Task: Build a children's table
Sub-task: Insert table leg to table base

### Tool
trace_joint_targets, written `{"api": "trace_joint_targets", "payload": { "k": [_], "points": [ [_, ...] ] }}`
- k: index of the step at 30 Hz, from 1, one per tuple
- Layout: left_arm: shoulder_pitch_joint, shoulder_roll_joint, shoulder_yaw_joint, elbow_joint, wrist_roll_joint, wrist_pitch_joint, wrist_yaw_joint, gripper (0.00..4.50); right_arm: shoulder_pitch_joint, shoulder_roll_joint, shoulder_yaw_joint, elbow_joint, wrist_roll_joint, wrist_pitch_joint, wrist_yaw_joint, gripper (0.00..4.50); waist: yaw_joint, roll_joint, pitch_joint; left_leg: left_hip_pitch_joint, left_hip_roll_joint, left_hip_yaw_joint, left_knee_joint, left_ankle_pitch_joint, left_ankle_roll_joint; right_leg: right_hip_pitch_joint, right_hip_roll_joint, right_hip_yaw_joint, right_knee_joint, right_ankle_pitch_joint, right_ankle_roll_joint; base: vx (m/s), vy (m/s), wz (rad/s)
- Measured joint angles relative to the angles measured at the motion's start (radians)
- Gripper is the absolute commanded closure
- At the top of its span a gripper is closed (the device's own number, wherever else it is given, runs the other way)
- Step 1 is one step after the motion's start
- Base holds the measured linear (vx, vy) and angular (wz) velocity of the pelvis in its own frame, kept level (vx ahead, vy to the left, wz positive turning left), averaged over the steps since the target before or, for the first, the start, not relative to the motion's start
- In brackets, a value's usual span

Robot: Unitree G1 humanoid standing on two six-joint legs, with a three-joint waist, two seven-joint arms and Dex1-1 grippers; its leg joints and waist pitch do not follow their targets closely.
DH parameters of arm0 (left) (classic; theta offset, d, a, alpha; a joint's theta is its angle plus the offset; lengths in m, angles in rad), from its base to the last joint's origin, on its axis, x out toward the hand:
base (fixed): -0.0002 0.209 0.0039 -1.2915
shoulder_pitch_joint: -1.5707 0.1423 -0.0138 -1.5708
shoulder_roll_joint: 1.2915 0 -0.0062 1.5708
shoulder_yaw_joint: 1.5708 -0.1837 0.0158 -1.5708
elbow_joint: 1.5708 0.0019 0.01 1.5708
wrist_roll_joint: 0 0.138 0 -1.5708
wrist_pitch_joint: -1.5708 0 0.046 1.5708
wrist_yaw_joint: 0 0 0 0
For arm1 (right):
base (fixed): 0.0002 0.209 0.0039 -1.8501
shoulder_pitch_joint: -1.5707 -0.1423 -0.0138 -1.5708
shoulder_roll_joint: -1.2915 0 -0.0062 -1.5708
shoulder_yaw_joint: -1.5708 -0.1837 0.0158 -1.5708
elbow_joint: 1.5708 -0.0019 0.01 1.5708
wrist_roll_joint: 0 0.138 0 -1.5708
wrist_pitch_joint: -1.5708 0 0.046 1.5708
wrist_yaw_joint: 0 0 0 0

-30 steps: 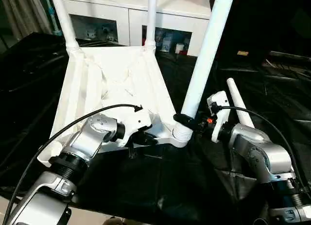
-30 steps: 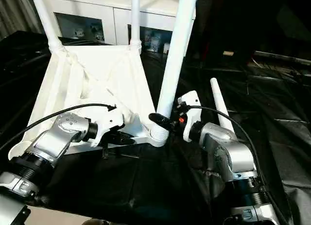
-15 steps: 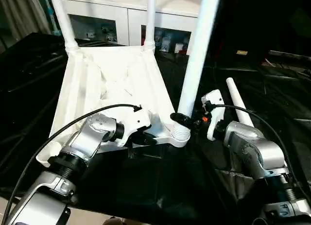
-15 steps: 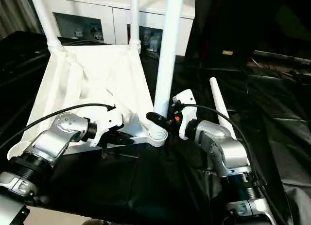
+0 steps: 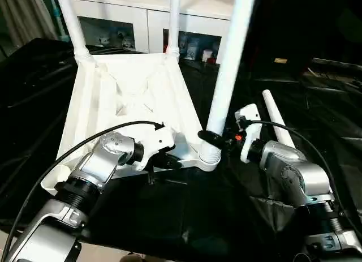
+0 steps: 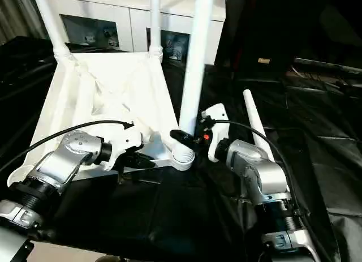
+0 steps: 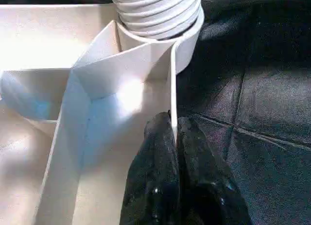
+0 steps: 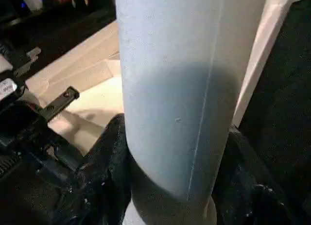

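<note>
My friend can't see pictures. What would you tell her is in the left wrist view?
Two black fingers of the left end effector pinch the thin white edge wall of the upside-down table top. Just beyond, a ribbed white leg sits in the corner socket, with black cloth beside the table.

You're working over a large table draped in wrinkled black cloth that catches shiny highlights. Beyond your grippers stands a white cabinet with glass doors showing small items; a grey curtain hangs beside it.
</note>
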Motion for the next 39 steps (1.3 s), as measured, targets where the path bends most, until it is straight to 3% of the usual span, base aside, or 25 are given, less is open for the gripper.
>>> {"api": "trace_joint_targets", "payload": {
  "k": [9, 17, 20, 30, 39],
  "points": [
    [0.000, -0.011, 0.001, 0.006, -0.001, -0.003, 0.000, 4.50, 0.112, 0.057, -0.054, -0.061, 0.027, -0.092, -0.050, 2.64, 0.005, 0.011, -0.001, -0.001, 0.000, 0.000, -0.002, 0.000, 0.000, 0.001, 0.000, 0.000, -0.004, 0.001, -0.001, 0.000, 0.000, 0.00],
    [0.000, -0.018, 0.011, 0.012, -0.003, -0.010, 0.002, 4.50, 0.185, 0.103, -0.056, -0.109, 0.014, -0.189, -0.101, 2.64, 0.004, 0.023, 0.005, -0.001, -0.002, 0.000, -0.007, 0.000, 0.000, 0.000, 0.000, 0.001, -0.008, -0.001, 0.001, 0.000, 0.000, 0.00],
    [0.000, -0.020, 0.011, 0.011, -0.003, -0.011, -0.001, 4.50, 0.206, 0.105, -0.049, -0.130, 0.003, -0.210, -0.110, 2.64, 0.005, 0.025, 0.006, -0.001, -0.003, 0.000, -0.014, 0.000, 0.000, 0.001, 0.000, 0.001, -0.014, 0.000, 0.001, 0.000, 0.000, 0.00],
    [0.007, -0.020, 0.011, -0.009, -0.002, -0.011, -0.005, 4.50, 0.216, 0.012, 0.055, -0.203, -0.113, -0.250, -0.072, 2.64, 0.002, 0.024, 0.008, -0.004, -0.004, 0.000, -0.016, 0.000, 0.000, 0.002, 0.000, 0.001, -0.018, -0.001, 0.002, 0.000, 0.000, 0.00],
    [0.021, -0.008, 0.011, -0.043, -0.001, -0.003, -0.002, 4.50, 0.189, -0.013, 0.079, -0.193, -0.135, -0.247, -0.031, 2.64, -0.002, 0.019, 0.008, -0.008, -0.004, 0.000, -0.017, 0.000, 0.000, -0.002, 0.000, 0.001, -0.018, -0.001, 0.003, 0.000, 0.000, 0.00]
  ]
}}
